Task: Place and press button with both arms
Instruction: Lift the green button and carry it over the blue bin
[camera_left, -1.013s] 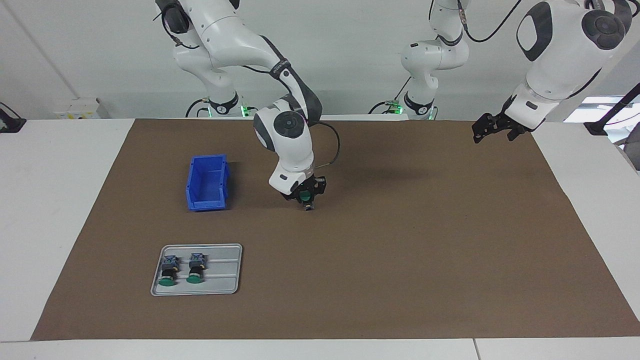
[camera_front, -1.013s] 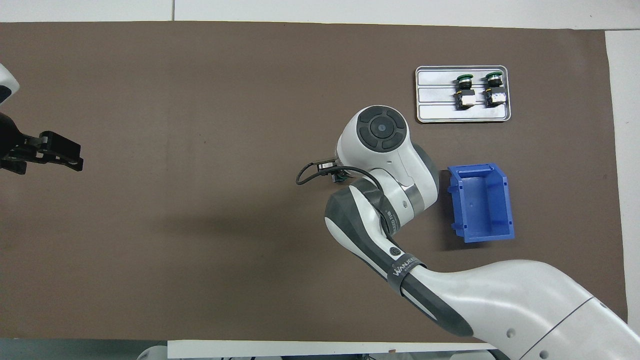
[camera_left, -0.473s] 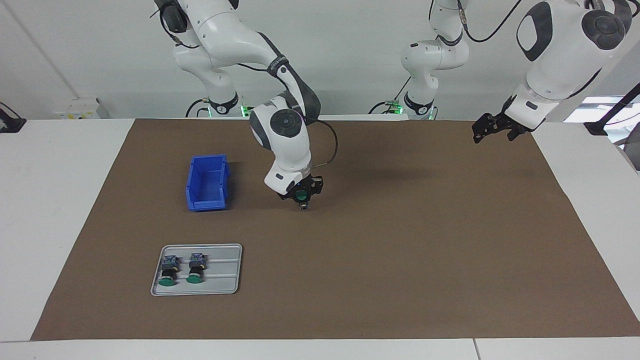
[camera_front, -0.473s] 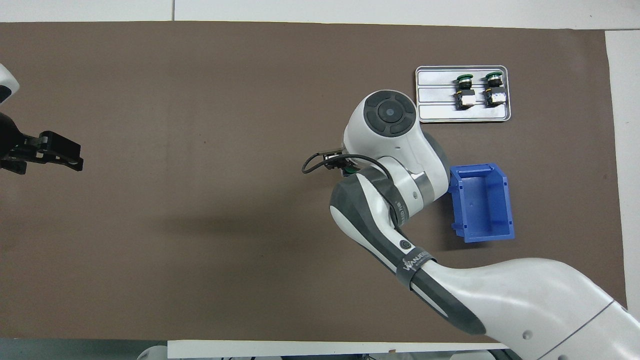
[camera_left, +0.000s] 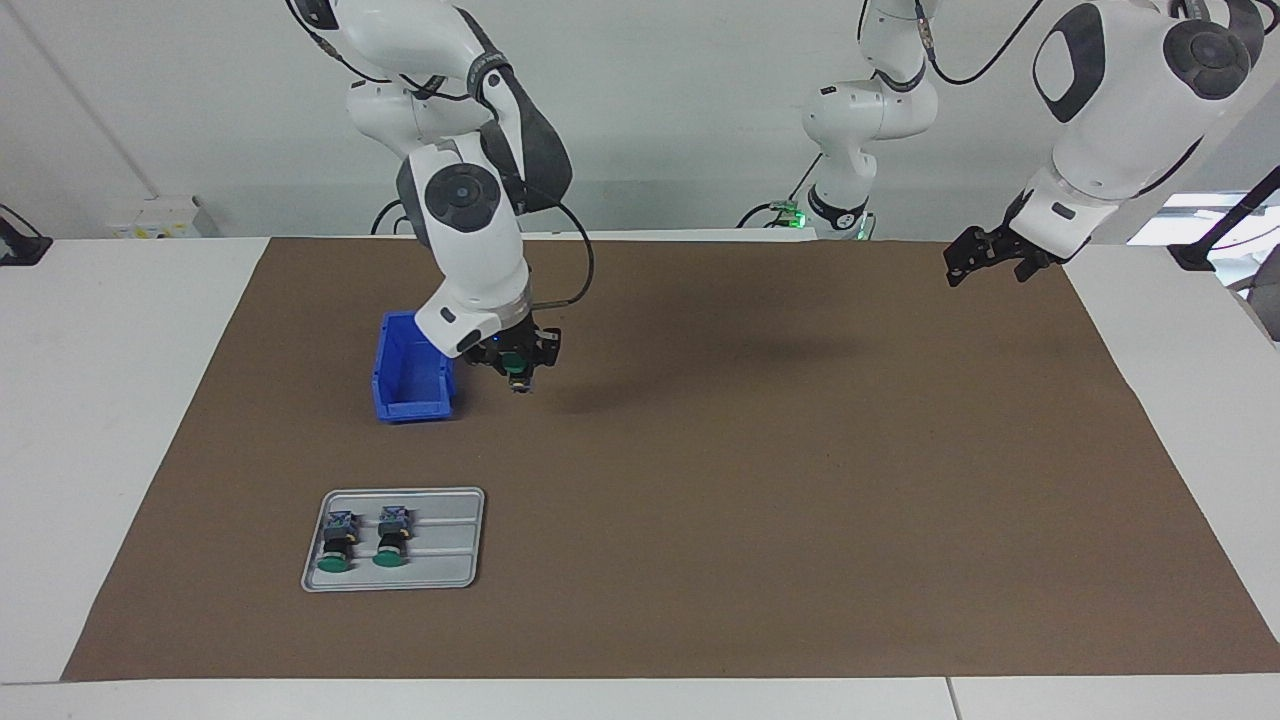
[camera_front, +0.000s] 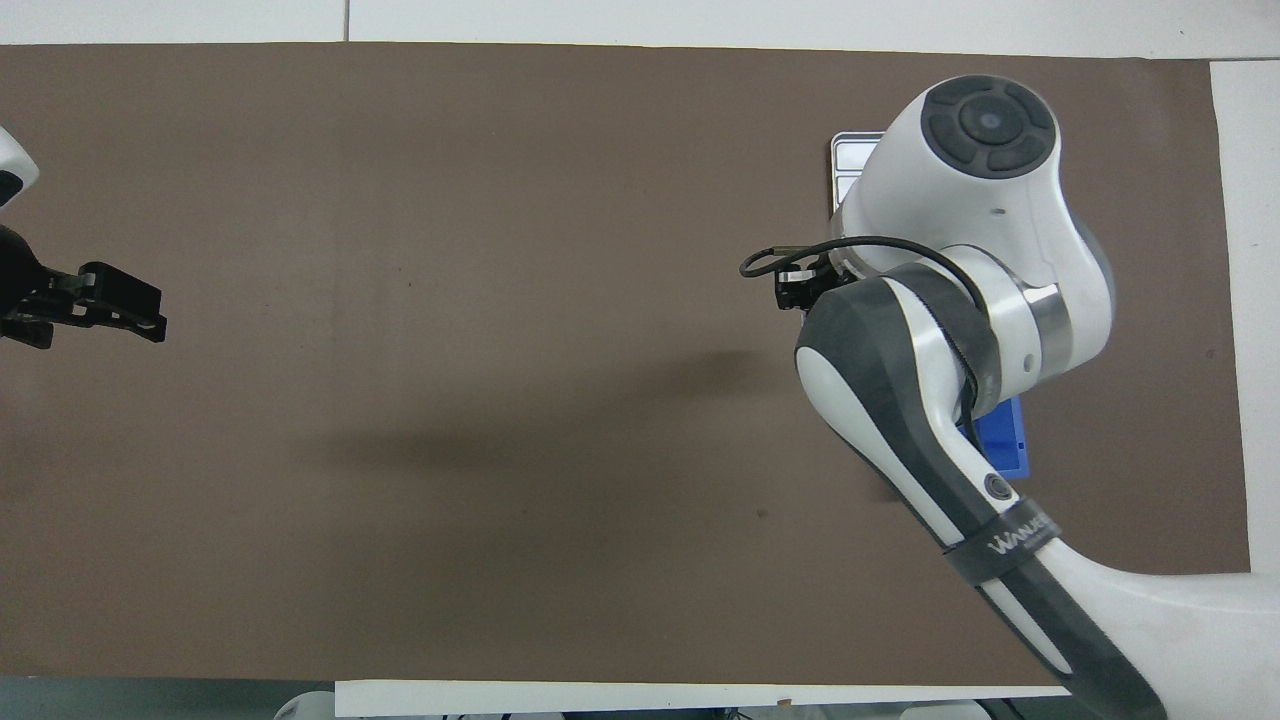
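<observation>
My right gripper (camera_left: 517, 370) hangs above the brown mat, just beside the blue bin (camera_left: 412, 382), and is shut on a green-capped button (camera_left: 514, 366). The button's grey block points down and is clear of the mat. In the overhead view the right wrist (camera_front: 965, 200) hides the button; only the gripper's black body (camera_front: 800, 290) shows. Two more buttons (camera_left: 335, 545) (camera_left: 392, 540) lie in the grey tray (camera_left: 450, 540). My left gripper (camera_left: 985, 262) (camera_front: 120, 305) waits open and holds nothing, in the air over the mat's edge at the left arm's end.
The brown mat (camera_left: 800, 480) covers most of the white table. In the overhead view the right arm covers nearly all of the tray (camera_front: 848, 150) and the bin (camera_front: 1005, 440). A dark clamp base (camera_left: 1190, 255) stands on the table off the mat at the left arm's end.
My right gripper has risen and carried the button toward the right arm's end of the table, from over the mat's middle to beside the bin. The left arm has not moved.
</observation>
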